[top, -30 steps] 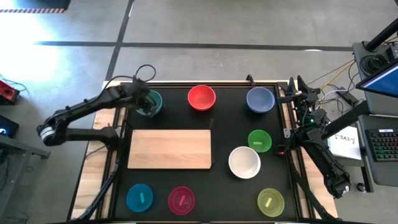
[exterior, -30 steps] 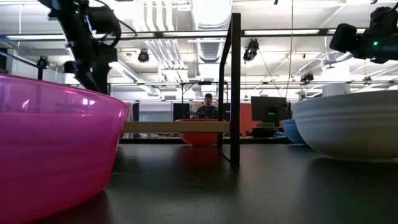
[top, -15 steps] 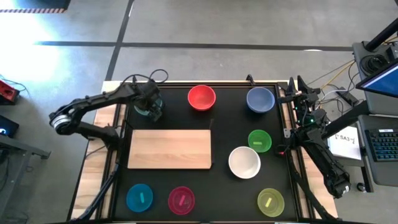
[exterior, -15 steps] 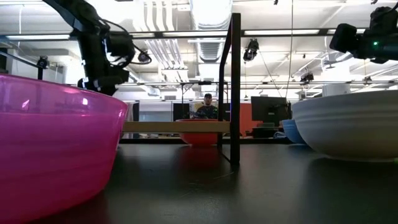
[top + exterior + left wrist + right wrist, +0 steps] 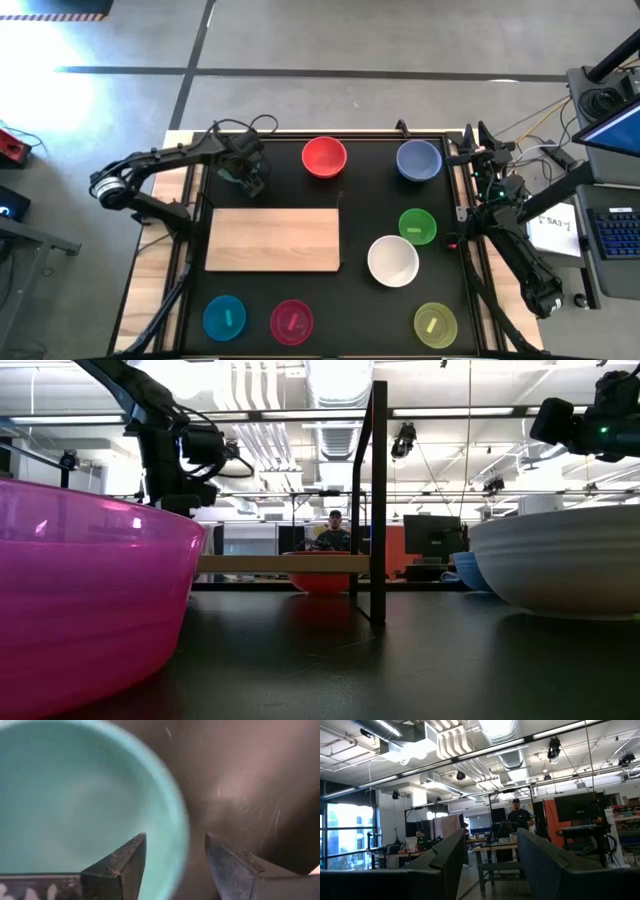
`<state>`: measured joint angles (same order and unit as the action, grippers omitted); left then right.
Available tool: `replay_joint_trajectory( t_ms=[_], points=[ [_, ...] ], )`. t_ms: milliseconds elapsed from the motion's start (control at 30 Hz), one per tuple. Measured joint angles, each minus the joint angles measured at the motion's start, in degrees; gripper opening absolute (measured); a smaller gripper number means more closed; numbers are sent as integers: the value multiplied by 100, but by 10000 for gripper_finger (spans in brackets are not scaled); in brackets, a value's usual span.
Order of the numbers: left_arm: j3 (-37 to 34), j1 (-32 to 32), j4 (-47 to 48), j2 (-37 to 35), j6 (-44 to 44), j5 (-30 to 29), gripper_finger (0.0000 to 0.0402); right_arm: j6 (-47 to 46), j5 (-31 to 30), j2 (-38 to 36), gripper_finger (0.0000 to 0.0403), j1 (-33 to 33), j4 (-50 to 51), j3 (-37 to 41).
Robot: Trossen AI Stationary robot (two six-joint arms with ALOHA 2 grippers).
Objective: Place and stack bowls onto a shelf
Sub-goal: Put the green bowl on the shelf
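My left gripper (image 5: 246,172) hangs over the dark green bowl (image 5: 75,795) near the table's far left corner and hides most of it from above. In the left wrist view the gripper (image 5: 175,851) is open, one finger inside the bowl's rim (image 5: 179,832) and one outside, with gaps on both sides. The bowl sits on the black tabletop. The light wooden shelf (image 5: 272,240) lies nearer, at centre left. My right gripper (image 5: 490,855) is open at the table's right edge, facing the room.
The red bowl (image 5: 324,157) and blue bowl (image 5: 418,160) stand along the far edge. The green (image 5: 417,226) and white (image 5: 393,261) bowls are right of the shelf. The cyan (image 5: 224,318), magenta (image 5: 291,321) and yellow-green (image 5: 435,325) bowls line the near edge. A person shows far behind.
My left arm has swung toward the table's right and its gripper has moved over the dark green bowl, covering it in the high view. The gripper has also come down somewhat in the low view. The bowl has stayed where it was.
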<state>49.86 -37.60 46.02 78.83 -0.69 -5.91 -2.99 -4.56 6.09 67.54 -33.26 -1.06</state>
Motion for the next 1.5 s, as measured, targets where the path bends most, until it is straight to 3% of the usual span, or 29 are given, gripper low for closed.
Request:
replay_joint_trajectory(
  t_ms=[400,767,933,1133,1500],
  points=[
    [189,-53,56,16,22,-93,176,-2,0,0,171,0,2,0],
    [182,-90,-273,750,112,-111,161,0,0,0,171,0,2,-2],
    [182,-87,-272,888,118,-116,117,0,2,0,171,0,2,-1],
    [182,-87,-273,794,61,-116,13,-1,0,0,171,-1,2,-1],
    [182,196,93,505,-30,-56,1,-1,1,0,171,0,1,-2]
  ],
)
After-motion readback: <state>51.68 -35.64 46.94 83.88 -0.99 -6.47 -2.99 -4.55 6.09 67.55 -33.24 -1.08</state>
